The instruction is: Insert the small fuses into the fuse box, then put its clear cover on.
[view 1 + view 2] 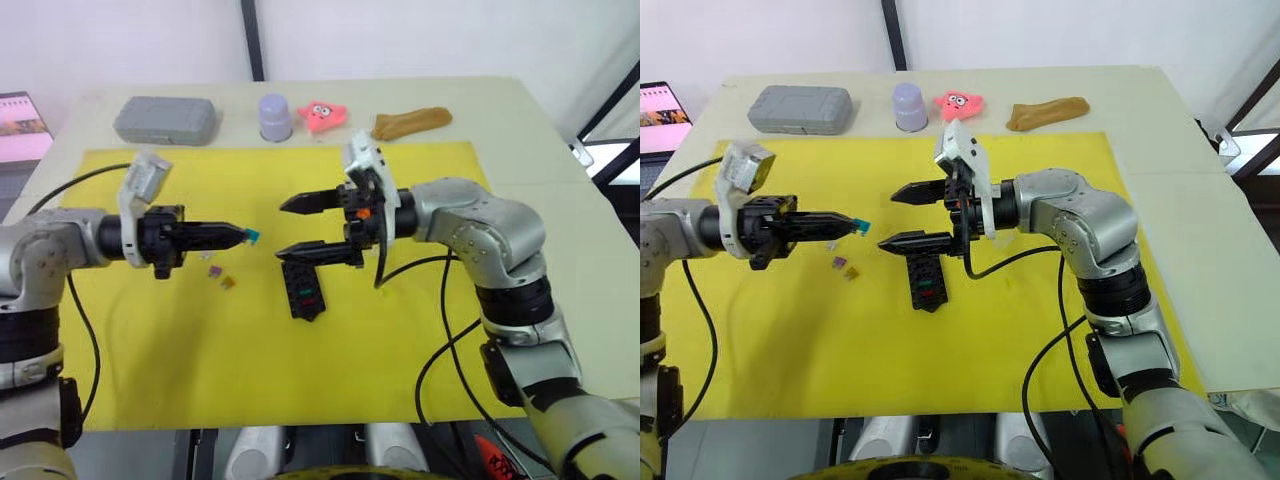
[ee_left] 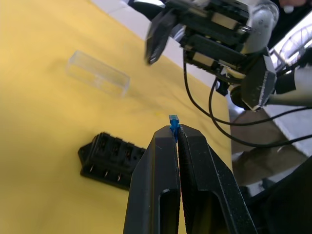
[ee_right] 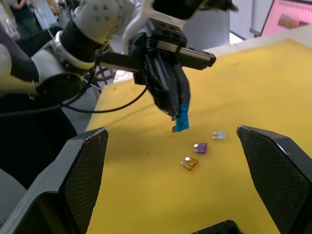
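Fuse box lies flat on the yellow mat near mat centre, black, a red and a green fuse seated in its slots; it sits just below the right gripper. Blue fuse is off the mat, pinched at the tips of the left gripper, jaws closed tight on it, fuse poking out past the fingertips. Left gripper hovers above the mat, pointing toward the right gripper, the two well apart from touching. Right gripper jaws wide open, empty, one finger above the other, hanging over the far end of the fuse box. Purple fuse and orange fuse lie loose on the mat below the left gripper, close together; clear-grey fuse near them. Clear cover rests on the mat beyond the fuse box. At the tabletop far edge: grey case, lavender cup, pink star toy, brown object.
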Robot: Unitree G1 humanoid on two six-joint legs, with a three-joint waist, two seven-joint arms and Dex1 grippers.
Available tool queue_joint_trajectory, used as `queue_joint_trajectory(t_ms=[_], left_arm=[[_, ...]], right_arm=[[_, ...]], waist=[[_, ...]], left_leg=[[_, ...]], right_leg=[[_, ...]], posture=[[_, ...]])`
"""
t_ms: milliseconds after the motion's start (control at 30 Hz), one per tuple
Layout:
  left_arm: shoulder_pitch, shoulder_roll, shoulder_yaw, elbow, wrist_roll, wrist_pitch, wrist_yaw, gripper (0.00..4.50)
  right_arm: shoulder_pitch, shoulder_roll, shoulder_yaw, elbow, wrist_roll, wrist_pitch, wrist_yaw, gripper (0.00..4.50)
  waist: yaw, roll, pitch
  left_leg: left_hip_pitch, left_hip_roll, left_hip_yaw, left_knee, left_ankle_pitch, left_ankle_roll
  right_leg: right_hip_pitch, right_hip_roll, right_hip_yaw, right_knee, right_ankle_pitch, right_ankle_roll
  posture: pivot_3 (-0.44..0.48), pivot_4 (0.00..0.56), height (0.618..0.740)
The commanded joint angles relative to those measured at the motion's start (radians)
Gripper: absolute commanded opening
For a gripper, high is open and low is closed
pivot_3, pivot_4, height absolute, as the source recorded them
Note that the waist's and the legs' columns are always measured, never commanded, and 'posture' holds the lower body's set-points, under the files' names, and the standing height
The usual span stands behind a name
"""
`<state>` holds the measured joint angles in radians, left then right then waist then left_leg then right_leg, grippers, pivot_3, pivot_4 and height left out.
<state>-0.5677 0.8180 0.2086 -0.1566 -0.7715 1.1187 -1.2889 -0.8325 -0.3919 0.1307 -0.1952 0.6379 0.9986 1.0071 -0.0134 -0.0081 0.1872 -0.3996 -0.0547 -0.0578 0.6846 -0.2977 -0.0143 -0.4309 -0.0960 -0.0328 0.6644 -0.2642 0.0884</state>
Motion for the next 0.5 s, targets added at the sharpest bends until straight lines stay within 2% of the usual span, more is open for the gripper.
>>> queue_joint_trajectory(t_ms=[33,133,267,500], left_arm=[[-0.037,-0.003,-0.005,-0.061,-0.031,-0.059,0.017,0.04],[-0.042,-0.003,-0.013,-0.066,-0.048,-0.069,0.03,0.0],[-0.035,0.004,-0.023,-0.061,-0.059,-0.088,0.038,0.0],[-0.03,0.011,-0.039,-0.057,-0.061,-0.113,0.041,0.0]], right_arm=[[-0.022,-0.013,-0.028,-0.042,0.052,0.043,-0.02,4.5],[-0.016,-0.022,-0.022,-0.053,0.071,0.062,-0.026,3.57],[-0.015,-0.02,-0.018,-0.054,0.087,0.079,-0.048,1.6],[-0.023,-0.009,-0.016,-0.049,0.113,0.094,-0.075,1.6]], waist=[[0.0,0.0,0.0],[-0.001,0.0,0.0],[-0.004,0.0,0.0],[-0.002,0.0,0.0]], left_leg=[[0.0,0.0,0.0,0.0,0.0,0.0],[0.0,0.0,0.0,0.0,0.0,0.0],[0.0,0.0,0.0,0.0,0.0,0.0],[0.0,0.0,0.0,0.0,0.0,0.0]], right_leg=[[0.0,0.0,0.0,0.0,0.0,0.0],[0.0,0.0,0.0,0.0,0.0,0.0],[0.0,0.001,0.0,0.0,0.0,0.0],[0.0,0.001,0.0,0.0,0.0,0.0]], posture=[[0.0,0.15,0.731],[0.0,0.15,0.731],[0.0,0.15,0.731],[0.0,0.15,0.731]])
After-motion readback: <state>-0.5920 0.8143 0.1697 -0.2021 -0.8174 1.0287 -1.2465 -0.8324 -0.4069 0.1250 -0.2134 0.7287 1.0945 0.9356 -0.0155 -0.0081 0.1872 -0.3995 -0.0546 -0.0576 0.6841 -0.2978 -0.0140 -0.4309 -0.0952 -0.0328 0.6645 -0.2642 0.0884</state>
